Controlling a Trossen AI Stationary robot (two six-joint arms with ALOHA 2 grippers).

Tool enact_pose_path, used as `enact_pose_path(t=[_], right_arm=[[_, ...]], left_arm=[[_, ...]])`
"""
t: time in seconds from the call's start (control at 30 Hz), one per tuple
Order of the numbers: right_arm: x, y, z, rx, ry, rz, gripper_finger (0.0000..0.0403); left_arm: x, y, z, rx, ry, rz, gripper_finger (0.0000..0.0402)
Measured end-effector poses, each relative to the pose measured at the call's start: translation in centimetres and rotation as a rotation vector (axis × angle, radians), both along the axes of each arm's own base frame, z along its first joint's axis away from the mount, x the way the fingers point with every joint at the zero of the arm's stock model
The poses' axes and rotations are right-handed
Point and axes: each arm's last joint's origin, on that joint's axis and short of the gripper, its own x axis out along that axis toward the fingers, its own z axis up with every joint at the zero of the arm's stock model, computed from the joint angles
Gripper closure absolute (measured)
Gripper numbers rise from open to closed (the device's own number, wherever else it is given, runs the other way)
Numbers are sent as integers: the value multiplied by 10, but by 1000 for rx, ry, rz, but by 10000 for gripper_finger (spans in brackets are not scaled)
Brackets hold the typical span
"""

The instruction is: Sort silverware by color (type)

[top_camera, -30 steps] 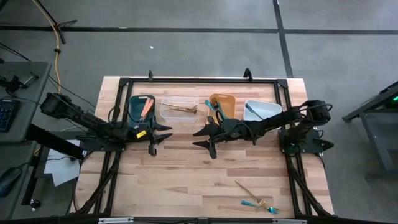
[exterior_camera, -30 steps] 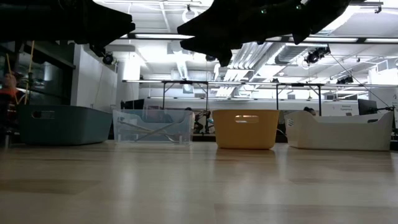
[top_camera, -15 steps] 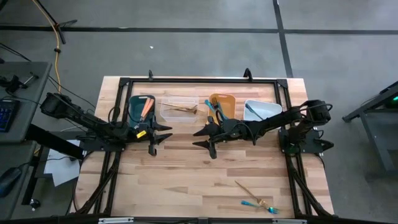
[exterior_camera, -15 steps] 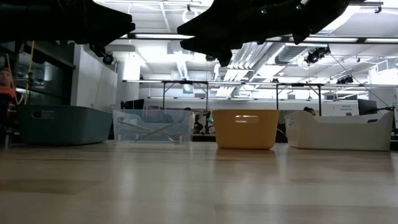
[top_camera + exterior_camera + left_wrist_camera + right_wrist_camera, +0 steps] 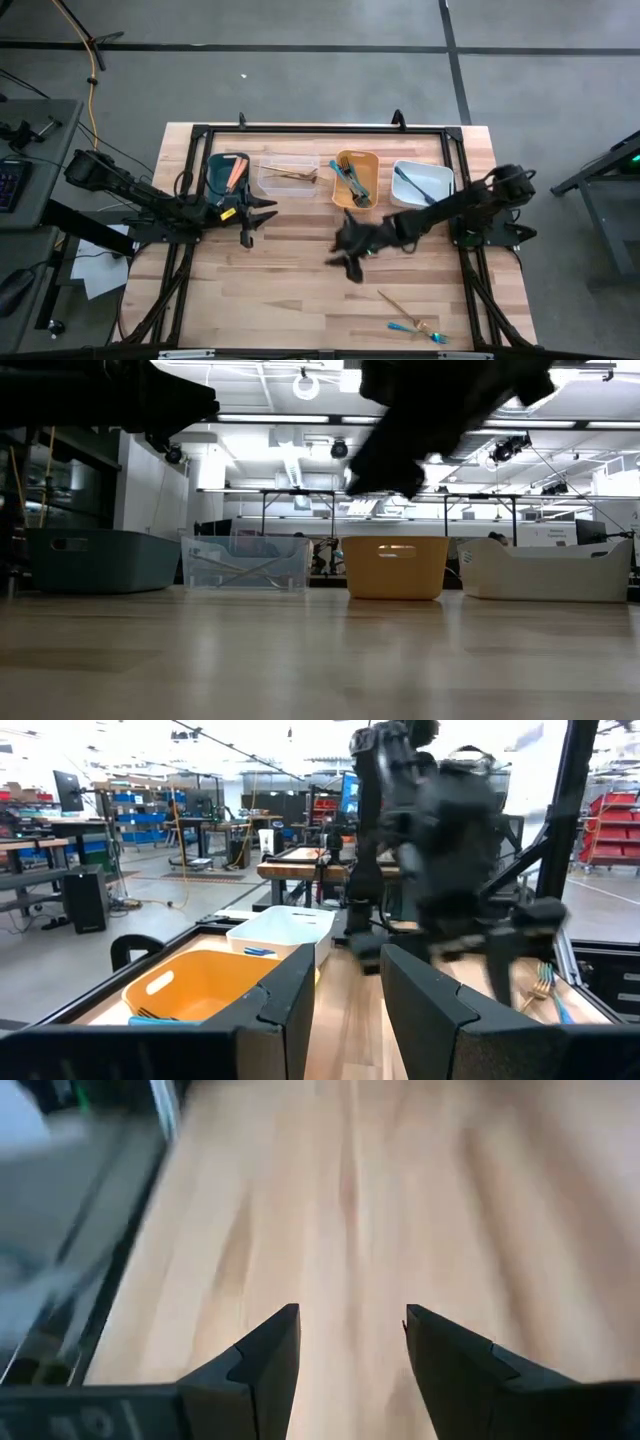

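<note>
Sorting nearly done: L gripper waits part-open, empty, by the teal bin. R gripper wide open, empty, mid-table. Last silverware, gold & teal, lies near front-right edge.

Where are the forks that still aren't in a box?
In the high view, the loose silverware lies on the table's near right corner, far from the four bins lined along the far edge.
</note>
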Motion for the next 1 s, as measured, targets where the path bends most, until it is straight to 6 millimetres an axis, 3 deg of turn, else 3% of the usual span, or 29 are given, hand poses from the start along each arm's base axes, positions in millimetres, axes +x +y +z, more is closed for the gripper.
enact_pose_path(t=[0.2,0.47,0.77,1.0], right_arm=[[-36,55,-3,18,453,-70,226],[-86,110,4,187,764,-285,226],[-106,137,-9,372,902,-532,226],[-106,144,-34,373,1060,-563,226]], left_arm=[[0,0,0,-3,-1,2,291],[0,0,0,-29,-5,-2,291],[0,0,0,-51,-8,-5,291],[0,0,0,-51,-8,-5,291]])
